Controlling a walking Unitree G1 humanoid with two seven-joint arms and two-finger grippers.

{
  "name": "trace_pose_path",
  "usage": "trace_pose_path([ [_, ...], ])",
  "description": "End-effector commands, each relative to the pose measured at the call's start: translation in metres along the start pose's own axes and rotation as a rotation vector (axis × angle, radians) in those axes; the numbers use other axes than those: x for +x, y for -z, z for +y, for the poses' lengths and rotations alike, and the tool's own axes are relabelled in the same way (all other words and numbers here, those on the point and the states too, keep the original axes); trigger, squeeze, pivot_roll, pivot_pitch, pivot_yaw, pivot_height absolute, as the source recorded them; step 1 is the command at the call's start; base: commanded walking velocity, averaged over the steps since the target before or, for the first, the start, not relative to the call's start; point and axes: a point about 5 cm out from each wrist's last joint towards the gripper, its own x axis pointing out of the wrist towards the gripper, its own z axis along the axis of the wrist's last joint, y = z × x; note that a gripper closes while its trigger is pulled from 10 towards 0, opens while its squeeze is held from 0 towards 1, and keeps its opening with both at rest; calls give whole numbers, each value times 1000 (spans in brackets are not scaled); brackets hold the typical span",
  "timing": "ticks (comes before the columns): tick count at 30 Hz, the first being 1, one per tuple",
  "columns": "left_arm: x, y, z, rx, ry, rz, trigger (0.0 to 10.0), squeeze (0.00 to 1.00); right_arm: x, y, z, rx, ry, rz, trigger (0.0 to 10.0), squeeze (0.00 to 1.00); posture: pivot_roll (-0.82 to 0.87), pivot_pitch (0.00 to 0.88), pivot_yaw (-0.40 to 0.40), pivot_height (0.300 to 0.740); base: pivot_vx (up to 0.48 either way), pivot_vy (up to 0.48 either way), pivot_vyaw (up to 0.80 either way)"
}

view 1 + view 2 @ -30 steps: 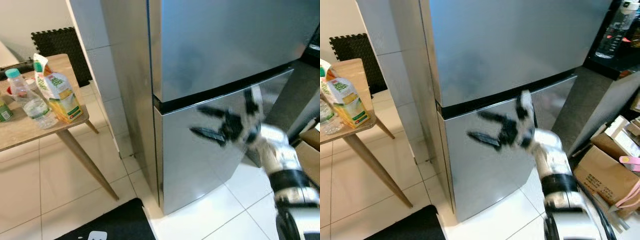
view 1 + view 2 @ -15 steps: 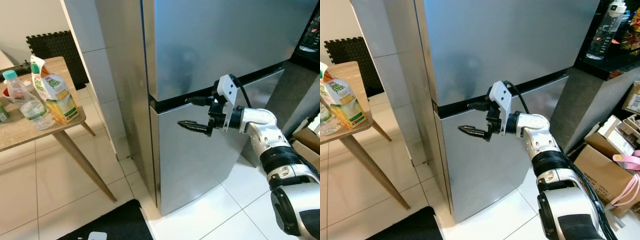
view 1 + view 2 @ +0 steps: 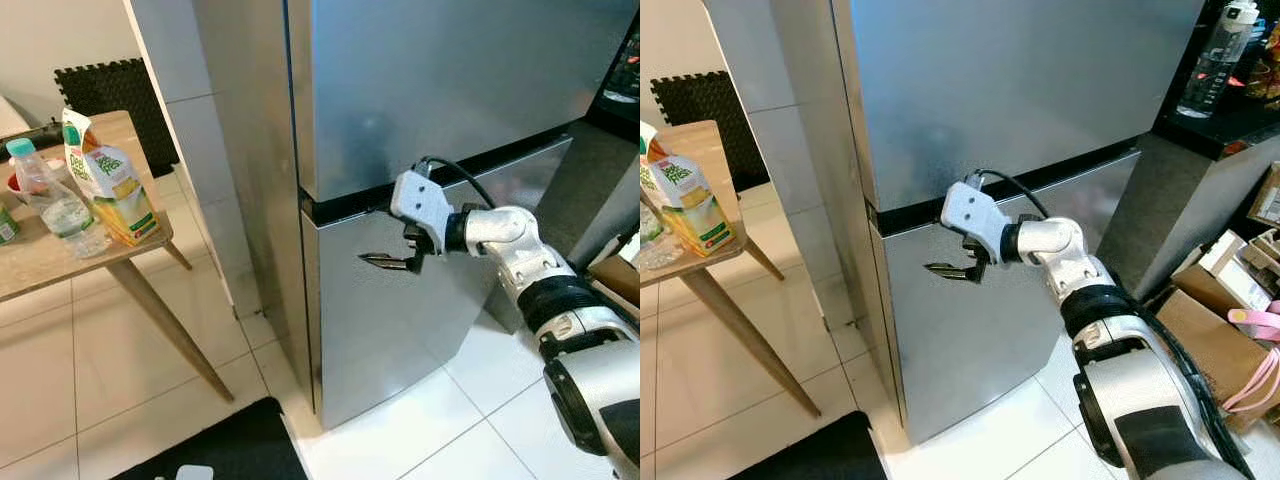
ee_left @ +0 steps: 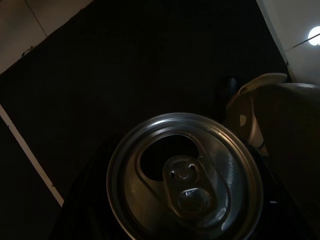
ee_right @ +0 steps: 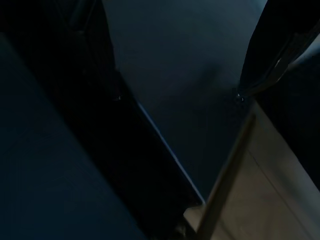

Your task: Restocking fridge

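Steel fridge [image 3: 420,90] shut; right gripper [image 3: 385,235], fingers spread, straddles the door seam [image 3: 350,207], likely opening next; left gripper [image 4: 165,220] clasps a can [image 4: 184,182].

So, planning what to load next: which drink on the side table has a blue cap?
The clear water bottle; the juice carton beside it has a green cap.

The steel fridge [image 3: 450,90] stood shut before the right gripper [image 3: 392,232], and a silver can [image 4: 185,177] sat upright in the left gripper.
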Motion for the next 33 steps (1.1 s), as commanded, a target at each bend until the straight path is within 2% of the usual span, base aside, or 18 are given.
trace_pose_path([
  [1,-1,3,1,-1,-2,10,10000,0,2,7,3,-62,-21,87,10000,0,-77,34,-36,740,0,0,0],
  [2,-1,3,1,-1,-2,10,10000,0,2,7,3,-62,-21,87,10000,0,-77,34,-36,740,0,0,0],
  [5,-1,4,1,-2,-1,13,10000,0,5,10,6,-137,-52,155,10000,0,-77,34,-36,740,0,0,0],
  [11,-1,6,1,-4,-2,17,10000,0,7,8,7,-180,-80,166,10000,0,-77,34,-36,740,0,0,0],
  [13,-1,6,1,-3,-3,17,10000,0,6,5,6,-221,-98,173,10000,0,-76,35,-38,740,0,0,0],
  [17,-1,6,0,-3,-2,17,10000,0,7,4,6,-231,-109,169,10000,0,-76,35,-38,740,0,0,0],
  [26,-1,5,-3,-4,4,14,10000,0,7,9,21,-248,-278,173,10000,0,-81,35,-41,740,0,0,0],
  [33,-1,6,-2,0,4,16,10000,0,2,14,20,-244,-302,203,10000,0,-86,36,-41,740,0,0,0],
])
